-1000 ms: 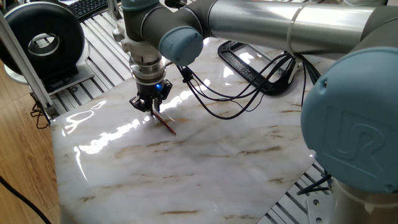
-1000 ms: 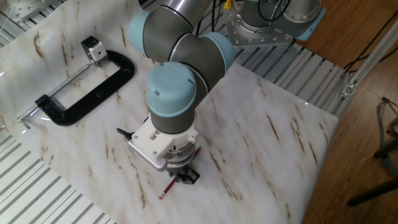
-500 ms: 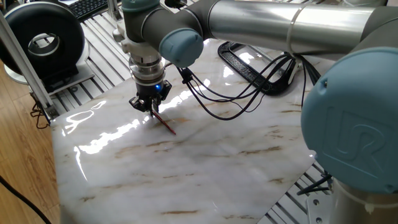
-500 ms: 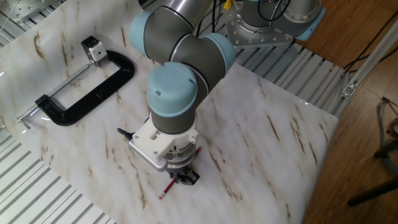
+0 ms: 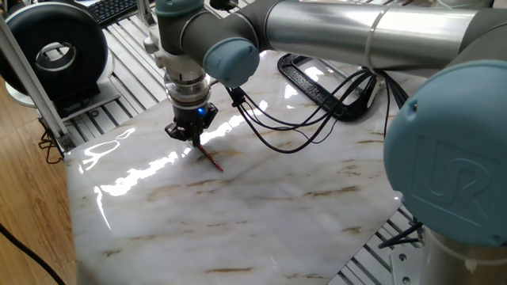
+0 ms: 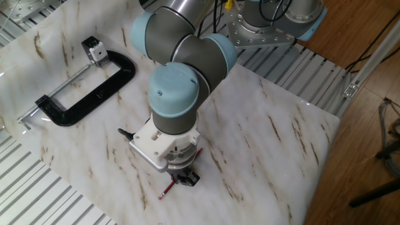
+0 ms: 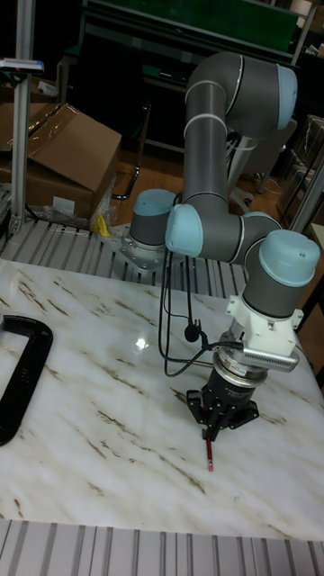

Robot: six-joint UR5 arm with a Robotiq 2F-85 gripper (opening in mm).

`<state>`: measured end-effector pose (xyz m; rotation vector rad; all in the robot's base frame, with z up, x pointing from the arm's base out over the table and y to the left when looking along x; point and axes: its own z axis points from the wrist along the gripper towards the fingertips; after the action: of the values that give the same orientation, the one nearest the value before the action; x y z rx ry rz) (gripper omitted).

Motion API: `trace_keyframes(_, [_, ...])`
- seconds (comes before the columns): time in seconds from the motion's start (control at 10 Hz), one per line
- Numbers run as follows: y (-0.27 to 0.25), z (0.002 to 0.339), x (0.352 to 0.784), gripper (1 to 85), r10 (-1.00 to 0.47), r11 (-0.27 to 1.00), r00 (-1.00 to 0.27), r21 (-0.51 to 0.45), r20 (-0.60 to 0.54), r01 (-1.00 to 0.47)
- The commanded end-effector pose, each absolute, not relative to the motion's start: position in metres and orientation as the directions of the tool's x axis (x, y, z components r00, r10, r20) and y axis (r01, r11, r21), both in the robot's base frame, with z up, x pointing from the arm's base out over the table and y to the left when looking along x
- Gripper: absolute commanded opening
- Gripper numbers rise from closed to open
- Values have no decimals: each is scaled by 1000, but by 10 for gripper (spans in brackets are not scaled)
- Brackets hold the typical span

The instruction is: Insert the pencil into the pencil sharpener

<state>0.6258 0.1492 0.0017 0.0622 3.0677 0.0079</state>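
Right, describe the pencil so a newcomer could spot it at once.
Start at the marble table and follow the grey arm down to its gripper. The pencil pokes out from beneath it, slanting down to the marble. It is a thin, straight, dark-red stick, unlike the looping black cables and the bulky black C-clamp.

The end effector grips the pencil above the marble table.

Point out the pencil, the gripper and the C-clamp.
pencil [image 5: 212,161]: one fixed view, exposed red shaft.
gripper [image 7: 212,423]: tall fixed view, between the fingertips.
C-clamp [image 6: 94,99]: the other fixed view, black frame.
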Motion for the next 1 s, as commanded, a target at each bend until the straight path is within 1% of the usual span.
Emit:
trace_keyframes(0.0, [150, 12, 623, 10, 60, 998, -997, 4, -54, 60])
trace_keyframes(0.2, [145, 28, 618, 10, 3, 1000, -1000, -8, -21, 4])
trace_keyframes(0.6, [107, 78, 597, 10, -294, 953, -952, -44, 83, -299])
trace_keyframes(0.7, [89, 88, 593, 10, -356, 926, -928, -90, 113, -366])
trace_keyframes(0.8, [83, 95, 589, 10, -401, 905, -908, -99, 121, -413])
trace_keyframes(0.9, [80, 99, 591, 10, -467, 874, -878, -97, 104, -477])
